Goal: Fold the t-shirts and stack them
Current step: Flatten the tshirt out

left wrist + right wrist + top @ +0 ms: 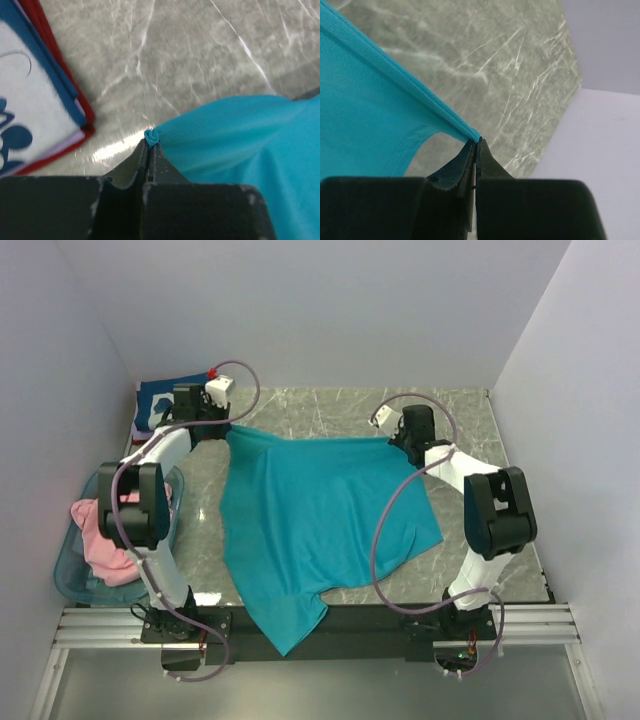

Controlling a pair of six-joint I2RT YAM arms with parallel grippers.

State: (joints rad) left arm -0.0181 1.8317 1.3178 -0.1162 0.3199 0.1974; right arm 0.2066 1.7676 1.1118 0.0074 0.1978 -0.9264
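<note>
step: lay teal t-shirt [320,520] flat | left tool [149,144], right tool [475,144]: clenched on its corners | tip: hold edge taut, lower evenly onto counter [330,410]

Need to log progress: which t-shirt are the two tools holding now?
The teal t-shirt, pinched by the left tool and right tool. The pink one lies in the basket; the navy one sits folded far left.

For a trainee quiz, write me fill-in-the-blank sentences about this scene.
The left gripper and right gripper pinch the teal cloth t-shirt with jaws ___.
The pink cloth t-shirt lies ___ the translucent light-blue plastic basket.
The folded navy printed cloth t-shirt rests ___ the folded red cloth t-shirt.
Missing: shut; in; on.
</note>
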